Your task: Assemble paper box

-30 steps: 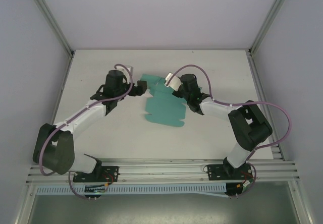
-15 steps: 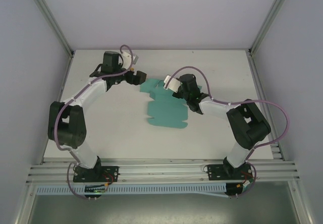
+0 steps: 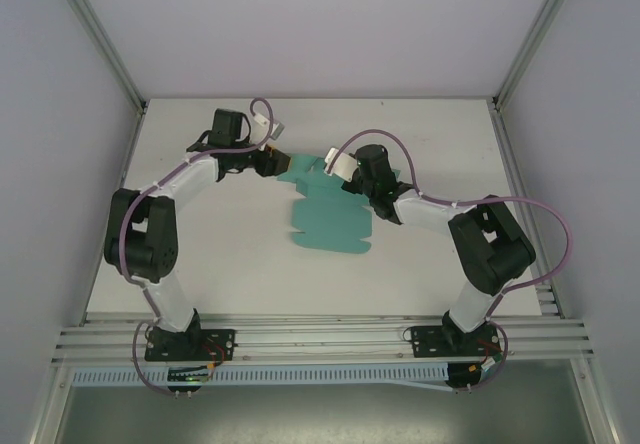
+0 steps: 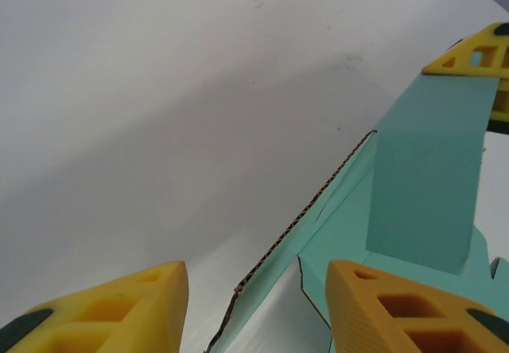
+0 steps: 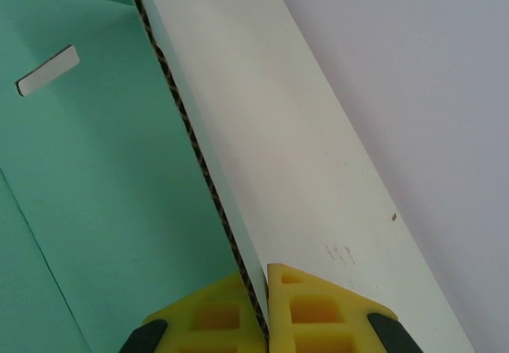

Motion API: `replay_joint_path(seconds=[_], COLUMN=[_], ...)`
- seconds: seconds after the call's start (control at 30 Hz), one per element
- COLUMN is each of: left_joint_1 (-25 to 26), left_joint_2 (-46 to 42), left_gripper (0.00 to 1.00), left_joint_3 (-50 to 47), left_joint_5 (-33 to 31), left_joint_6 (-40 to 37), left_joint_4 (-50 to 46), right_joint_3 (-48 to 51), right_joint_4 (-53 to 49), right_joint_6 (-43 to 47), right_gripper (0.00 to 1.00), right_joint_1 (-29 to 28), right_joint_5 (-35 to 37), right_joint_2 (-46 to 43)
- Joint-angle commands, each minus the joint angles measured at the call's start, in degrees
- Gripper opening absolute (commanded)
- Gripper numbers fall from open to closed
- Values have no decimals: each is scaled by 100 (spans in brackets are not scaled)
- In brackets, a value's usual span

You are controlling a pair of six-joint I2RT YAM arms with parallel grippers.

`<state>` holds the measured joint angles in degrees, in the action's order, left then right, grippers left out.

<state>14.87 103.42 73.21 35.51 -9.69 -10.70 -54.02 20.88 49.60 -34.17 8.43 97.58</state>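
The paper box (image 3: 332,219) is a flat teal die-cut sheet lying mid-table, with its far flaps lifted. My right gripper (image 3: 352,180) is shut on a raised flap at the sheet's far right; in the right wrist view its yellow fingers (image 5: 318,313) pinch the corrugated edge, with the teal face (image 5: 95,178) and a small slot (image 5: 48,71) to the left. My left gripper (image 3: 272,162) is at the sheet's far left corner. There its jaws (image 4: 256,313) stand open astride the edge of the teal flap (image 4: 350,194), not touching it. The right gripper's fingertips (image 4: 477,59) hold the upright flap (image 4: 425,178).
The white table (image 3: 200,264) is enclosed by pale walls on three sides with metal posts at the far corners (image 3: 140,99). Aluminium rails (image 3: 320,336) carrying both arm bases run along the near edge. Purple cables loop over both arms.
The left arm's elbow has swung away from the near edge and a little to the right, while its gripper stayed by the sheet's far left flap and turned. The right gripper has kept still on its flap.
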Motion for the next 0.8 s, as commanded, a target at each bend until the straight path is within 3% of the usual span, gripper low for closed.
replay_joint_path(seconds=[0.0,0.07,0.17,0.27,0.3,0.4,0.57,0.77], left_joint_1=[144,182,237,482,637,1022,1361,1657], left_joint_2=[160,195,186,55,9,-87,-153,-11], left_gripper=[47,44,33,12,0,0,0,0], left_joint_3=[163,151,125,106,123,64,-156,-29], left_joint_5=[28,62,-134,-890,-1232,-1929,-1220,-1281], left_joint_6=[-282,-331,-267,-184,-199,-7,417,748], left_joint_4=[-45,-59,8,86,81,218,482,650], right_joint_3=[-127,-131,-178,-227,-241,-314,-364,-371], right_joint_4=[-94,-93,-155,-156,-164,-175,-146,-120], right_joint_6=[-204,-204,-242,-317,-341,-461,-617,-680], right_gripper=[0,0,0,0,0,0,0,0], right_joint_1=[13,16,16,-24,-54,-157,-225,-389], right_joint_5=[-122,-117,-114,-101,-70,39,94,247], right_joint_2=[68,68,85,108,112,148,230,294])
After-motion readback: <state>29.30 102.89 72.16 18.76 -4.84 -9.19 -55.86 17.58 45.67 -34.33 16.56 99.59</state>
